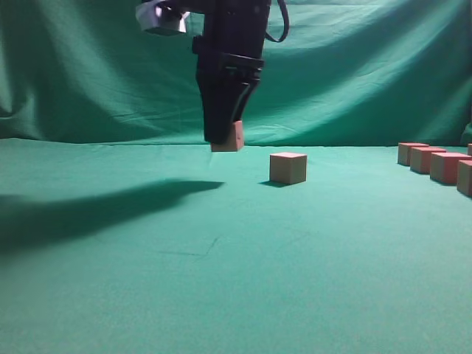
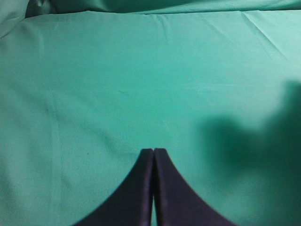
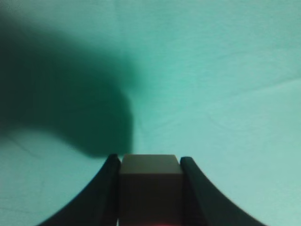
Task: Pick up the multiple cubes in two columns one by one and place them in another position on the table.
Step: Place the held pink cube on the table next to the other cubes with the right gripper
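My right gripper [image 1: 225, 140] hangs above the table [image 1: 221, 287] left of centre, shut on a tan-pink cube [image 1: 236, 138] that is clear of the cloth. In the right wrist view that cube [image 3: 150, 183] fills the gap between the two black fingers of the right gripper [image 3: 149, 159]. A lone cube [image 1: 287, 167] sits on the table just right of the held one. Several more cubes [image 1: 429, 159] stand in a row at the right edge. The left gripper [image 2: 154, 150] is shut on nothing above bare cloth; it does not show in the exterior view.
A draped green curtain [image 1: 354, 66] closes off the back of the table. The arm's dark shadow [image 1: 96, 210] falls across the cloth on the left.
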Controlling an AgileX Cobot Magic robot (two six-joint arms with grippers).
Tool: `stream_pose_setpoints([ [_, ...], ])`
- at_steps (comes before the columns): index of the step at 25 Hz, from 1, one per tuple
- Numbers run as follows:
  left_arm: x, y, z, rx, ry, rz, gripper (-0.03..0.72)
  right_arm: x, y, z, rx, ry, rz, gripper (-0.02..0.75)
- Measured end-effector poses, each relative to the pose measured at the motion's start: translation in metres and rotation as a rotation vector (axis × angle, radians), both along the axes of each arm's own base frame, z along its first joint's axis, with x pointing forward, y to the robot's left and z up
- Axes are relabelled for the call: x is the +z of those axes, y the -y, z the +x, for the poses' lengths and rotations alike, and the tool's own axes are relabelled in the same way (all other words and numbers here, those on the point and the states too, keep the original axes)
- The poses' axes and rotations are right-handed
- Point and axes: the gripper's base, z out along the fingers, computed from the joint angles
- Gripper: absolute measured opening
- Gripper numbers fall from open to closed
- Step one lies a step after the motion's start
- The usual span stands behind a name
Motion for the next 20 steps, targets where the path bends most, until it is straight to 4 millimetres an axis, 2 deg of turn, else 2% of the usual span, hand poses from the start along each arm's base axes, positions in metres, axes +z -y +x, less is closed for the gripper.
stream_pose_setpoints([
  [6, 0.0, 0.0, 0.0, 0.0, 0.0, 0.0, 0.0, -0.005, 0.018, 0.018, -0.081, -0.038, 0.099, 0.263],
  [11, 0.0, 0.0, 0.0, 0.0, 0.0, 0.0, 0.0, -0.004, 0.031, 0.028, -0.083, -0.043, 0.15, 0.263],
  [20, 0.0, 0.0, 0.0, 0.0, 0.0, 0.0, 0.0, -0.018, 0.029, 0.03, -0.053, -0.063, 0.142, 0.263],
])
